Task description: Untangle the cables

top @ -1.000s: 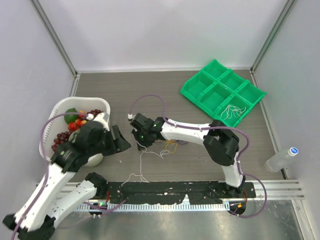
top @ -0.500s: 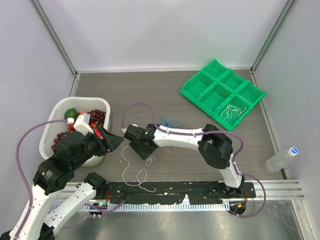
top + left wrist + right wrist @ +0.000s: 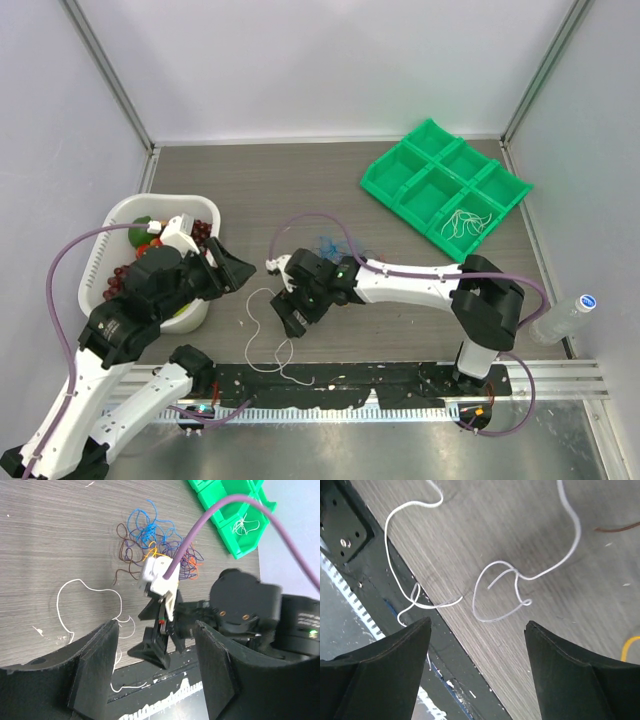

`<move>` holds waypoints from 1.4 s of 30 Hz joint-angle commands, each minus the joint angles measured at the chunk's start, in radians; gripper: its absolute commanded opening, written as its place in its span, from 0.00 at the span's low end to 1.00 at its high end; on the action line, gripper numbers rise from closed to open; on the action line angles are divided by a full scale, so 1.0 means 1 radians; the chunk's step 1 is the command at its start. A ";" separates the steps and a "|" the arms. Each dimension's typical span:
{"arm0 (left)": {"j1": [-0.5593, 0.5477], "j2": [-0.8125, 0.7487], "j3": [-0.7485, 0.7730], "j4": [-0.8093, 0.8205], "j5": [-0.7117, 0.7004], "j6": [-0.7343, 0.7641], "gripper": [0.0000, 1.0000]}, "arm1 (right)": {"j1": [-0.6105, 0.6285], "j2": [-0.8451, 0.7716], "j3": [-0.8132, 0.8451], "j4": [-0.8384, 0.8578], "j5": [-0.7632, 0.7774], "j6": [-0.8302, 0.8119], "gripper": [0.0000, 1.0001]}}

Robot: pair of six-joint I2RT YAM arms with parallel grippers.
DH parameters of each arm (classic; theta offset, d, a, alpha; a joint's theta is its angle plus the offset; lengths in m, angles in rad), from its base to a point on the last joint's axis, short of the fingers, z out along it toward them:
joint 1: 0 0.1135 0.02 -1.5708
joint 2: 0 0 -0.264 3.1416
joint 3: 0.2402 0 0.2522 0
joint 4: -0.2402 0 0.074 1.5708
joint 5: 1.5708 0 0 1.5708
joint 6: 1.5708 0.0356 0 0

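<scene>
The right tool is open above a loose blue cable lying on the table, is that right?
Not quite: the loose cable is white, not blue. In the right wrist view the right tool is open above it, and it lies on the table.

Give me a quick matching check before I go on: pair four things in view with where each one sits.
Things:
1 white cable
2 coloured tangle
3 green tray
4 fruit basket

Places:
A far right corner
B left side
C near edge, under the open right claw
D centre

Pairs: 1-C, 2-D, 3-A, 4-B
</scene>
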 commanded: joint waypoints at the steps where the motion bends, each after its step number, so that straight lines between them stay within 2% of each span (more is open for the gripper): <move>1: -0.002 0.003 0.023 0.076 0.019 0.024 0.66 | 0.029 -0.058 -0.094 0.254 -0.101 -0.040 0.81; 6: -0.002 0.000 0.015 0.075 0.021 0.032 0.67 | 0.046 -0.079 -0.127 0.246 0.019 -0.262 0.81; 10: -0.002 -0.002 0.012 0.079 0.022 0.027 0.67 | 0.049 -0.026 -0.088 0.196 0.064 -0.331 0.82; 24: -0.002 0.026 0.053 0.053 0.016 0.063 0.68 | 0.095 0.064 -0.051 0.286 -0.049 -0.246 0.79; 26: 0.000 0.026 0.053 0.053 0.016 0.061 0.68 | 0.104 0.076 -0.054 0.310 -0.008 -0.221 0.78; 27: -0.002 0.027 0.050 0.056 0.015 0.061 0.68 | 0.115 0.096 -0.045 0.311 0.082 -0.207 0.77; 31: 0.000 0.027 0.052 0.056 0.008 0.059 0.68 | 0.133 0.167 0.021 0.252 0.318 -0.154 0.65; 33: 0.000 0.032 0.057 0.056 0.010 0.061 0.68 | 0.133 0.173 0.028 0.246 0.374 -0.132 0.54; 35: -0.002 0.037 0.061 0.056 0.008 0.064 0.68 | 0.133 0.162 0.021 0.251 0.394 -0.134 0.43; 36: -0.002 0.038 0.064 0.056 0.008 0.066 0.68 | 0.133 0.146 0.015 0.255 0.402 -0.134 0.31; 37: -0.002 0.041 0.067 0.055 0.007 0.069 0.68 | 0.133 0.135 0.012 0.255 0.405 -0.137 0.26; 38: -0.002 0.044 0.072 0.055 0.004 0.072 0.68 | 0.133 0.107 0.007 0.258 0.409 -0.138 0.14; 40: -0.002 0.050 0.086 0.055 -0.007 0.079 0.68 | 0.132 0.045 -0.004 0.262 0.417 -0.138 0.03; 42: -0.002 0.057 0.102 0.058 -0.028 0.090 0.68 | 0.129 -0.033 -0.021 0.275 0.419 -0.134 0.01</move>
